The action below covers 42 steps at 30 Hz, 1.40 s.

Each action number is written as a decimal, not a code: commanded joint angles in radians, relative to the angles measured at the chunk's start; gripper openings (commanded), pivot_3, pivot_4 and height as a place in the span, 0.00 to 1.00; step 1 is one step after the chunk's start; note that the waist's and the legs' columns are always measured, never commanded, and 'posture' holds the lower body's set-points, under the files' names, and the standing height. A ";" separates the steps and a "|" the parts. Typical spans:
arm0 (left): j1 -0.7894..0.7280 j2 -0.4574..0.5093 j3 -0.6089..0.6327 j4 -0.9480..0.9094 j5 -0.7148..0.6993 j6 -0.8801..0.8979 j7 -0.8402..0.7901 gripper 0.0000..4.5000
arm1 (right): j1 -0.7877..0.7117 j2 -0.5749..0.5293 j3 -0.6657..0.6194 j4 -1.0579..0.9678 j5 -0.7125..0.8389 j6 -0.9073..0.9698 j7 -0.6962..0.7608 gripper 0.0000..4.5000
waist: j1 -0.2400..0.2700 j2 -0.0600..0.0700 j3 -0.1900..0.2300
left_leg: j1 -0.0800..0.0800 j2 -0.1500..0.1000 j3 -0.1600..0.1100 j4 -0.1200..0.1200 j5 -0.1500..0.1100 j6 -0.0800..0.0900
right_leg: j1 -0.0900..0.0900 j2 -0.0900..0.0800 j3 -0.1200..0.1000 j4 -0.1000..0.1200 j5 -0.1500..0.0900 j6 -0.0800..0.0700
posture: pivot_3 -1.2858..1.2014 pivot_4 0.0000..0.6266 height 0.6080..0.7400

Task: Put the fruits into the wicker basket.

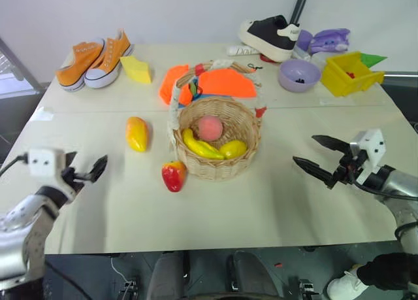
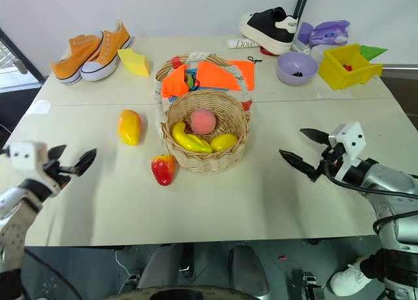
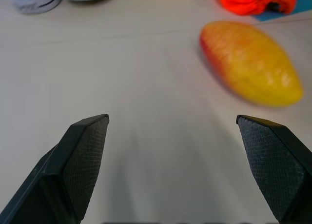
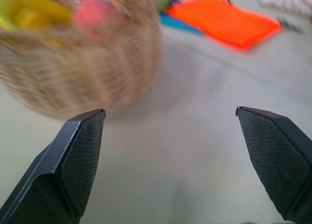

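Pale beige desk [image 1: 274, 202], carrying every item. Round tan woven wicker basket [image 1: 219, 164] with a tall arched handle wrapped in white and red, near the desk's middle; inside lie a yellow banana [image 1: 199, 145], a pink peach [image 1: 209, 127] and a yellow lemon [image 1: 233, 148]. Flat orange cloth [image 1: 225, 83] just behind the basket. Pair of orange canvas sneakers [image 1: 95, 59] at the far left corner, a yellow wedge-shaped sponge [image 1: 136, 68] beside them. Black-and-white sneaker [image 1: 269, 37], purple bowl [image 1: 298, 74] and yellow plastic bin [image 1: 349, 73] along the far right edge. Left pincer [image 1: 88, 172], over the near left part of the desk, fingers spread wide and empty. Right pincer [image 1: 320, 157], over the near right part, likewise spread wide and empty, pointing toward the basket. Oval yellow-orange mango [image 1: 136, 133], on the desk left of the basket, apart from it and ahead of the left pincer. Red-and-yellow apple [image 1: 173, 176], on the desk just beside the basket's near left wall.
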<state>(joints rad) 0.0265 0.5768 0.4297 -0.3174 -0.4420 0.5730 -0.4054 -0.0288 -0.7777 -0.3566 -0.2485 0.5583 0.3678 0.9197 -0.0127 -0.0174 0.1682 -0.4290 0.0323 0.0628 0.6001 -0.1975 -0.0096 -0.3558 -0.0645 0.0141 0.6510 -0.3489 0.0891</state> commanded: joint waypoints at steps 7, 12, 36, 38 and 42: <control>-0.326 -0.061 -0.236 -0.001 0.132 0.205 0.201 1.00 | -0.025 -0.104 -0.010 -0.367 0.227 0.191 0.012 1.00 | -0.001 -0.001 0.000 | -0.001 0.000 -0.001 0.005 0.000 0.001 | 0.001 0.002 0.000 0.002 0.002 0.005 | 0.52 0.24 0.95; -0.440 -0.095 -0.283 0.045 0.190 0.302 0.283 1.00 | -0.117 -0.072 0.082 -0.483 0.327 0.243 -0.060 1.00 | -0.003 -0.003 0.002 | -0.001 0.001 -0.001 0.010 0.000 0.001 | 0.001 0.004 0.000 0.007 0.002 0.006 | 0.52 0.24 0.95; -0.570 -0.224 -0.187 0.150 0.225 0.528 0.365 0.48 | -0.148 -0.015 0.264 -0.524 0.262 0.189 -0.081 1.00 | 0.003 -0.009 0.004 | -0.002 0.000 -0.002 0.015 0.000 0.000 | 0.000 0.003 -0.001 0.013 0.003 0.007 | 0.52 0.24 0.95; -0.560 -0.209 -0.204 0.145 0.238 0.505 0.360 0.47 | -0.141 -0.015 0.268 -0.526 0.256 0.183 -0.080 1.00 | 0.003 -0.009 0.004 | -0.002 0.000 -0.002 0.015 0.000 0.000 | 0.000 0.003 -0.001 0.013 0.003 0.007 | 0.52 0.24 0.95; -0.524 -0.192 -0.160 0.099 0.243 0.365 0.347 0.47 | -0.131 -0.016 0.271 -0.526 0.243 0.173 -0.076 1.00 | 0.000 -0.009 0.004 | -0.002 0.000 -0.002 0.015 0.000 0.000 | 0.000 0.003 0.000 0.013 0.003 0.007 | 0.52 0.24 0.95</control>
<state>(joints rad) -0.4995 0.3693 0.2261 -0.1538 -0.2064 1.0373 -0.0489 -0.1622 -0.7998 -0.0812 -0.7498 0.8004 0.5604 0.8398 -0.0127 -0.0264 0.1719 -0.4306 0.0326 0.0603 0.6148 -0.1974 -0.0093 -0.3560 -0.0618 0.0136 0.6635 -0.3463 0.0961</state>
